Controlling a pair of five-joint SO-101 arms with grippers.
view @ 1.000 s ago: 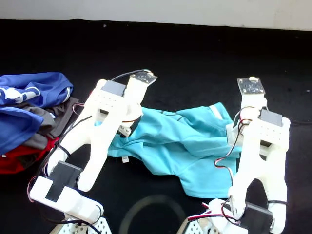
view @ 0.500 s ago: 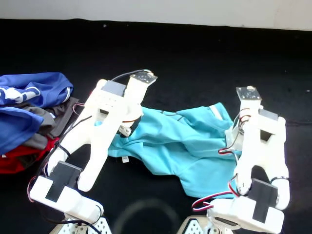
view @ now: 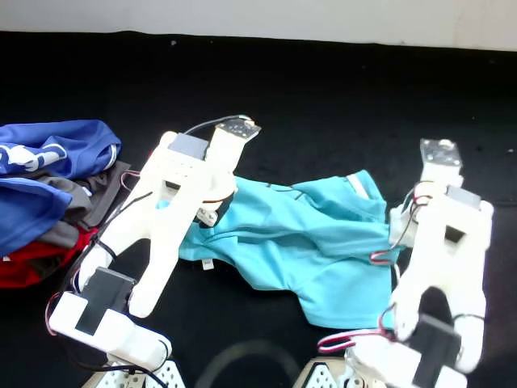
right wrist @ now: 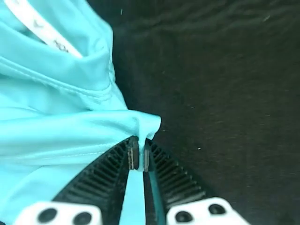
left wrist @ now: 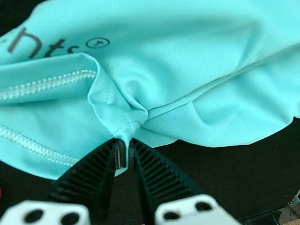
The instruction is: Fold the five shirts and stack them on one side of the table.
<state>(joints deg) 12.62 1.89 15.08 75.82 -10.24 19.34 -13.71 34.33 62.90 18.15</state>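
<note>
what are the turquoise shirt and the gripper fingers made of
The turquoise shirt looks like a thin synthetic sports knit, matte, judging by its fine mesh texture and stitched hem. The fingers are likely matte black plastic, with rows of ridges.

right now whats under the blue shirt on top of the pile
A grey shirt and a red shirt poke out beneath the blue shirt; the rest of them is covered.

Bright, even light blows out the white arms; only soft shadows crease the teal shirt.
</note>
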